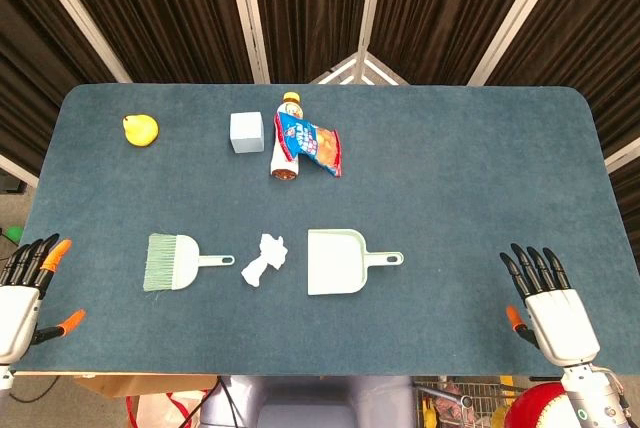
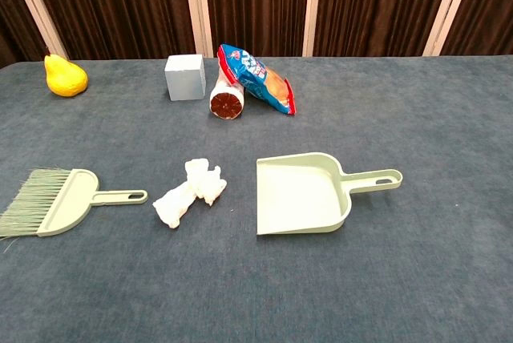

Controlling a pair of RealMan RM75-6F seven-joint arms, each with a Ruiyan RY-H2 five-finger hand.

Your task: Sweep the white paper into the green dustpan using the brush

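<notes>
Your left hand [image 1: 22, 293] hangs at the near left edge of the counter [image 1: 480, 178], fingers spread, holding nothing. Just to its right lies the brush [image 1: 170, 262], flat on the counter, its long axis running left to right: bristles fan toward your left hand, handle points right toward the paper. The brush is near that hand but not touching it. Next comes the white paper [image 1: 265, 260], crumpled, between the brush handle and the dustpan [image 1: 335, 262], apart from both. The dustpan lies flat with its open mouth facing left at the paper and its handle pointing right. Your right hand [image 1: 548, 306] sits at the near right edge, fingers apart, holding nothing, well apart from the dustpan handle. Along the far side sit a pear [image 1: 140, 129], a pale cube [image 1: 246, 132], a bottle [image 1: 287, 148] and a snack bag [image 1: 315, 144].
</notes>
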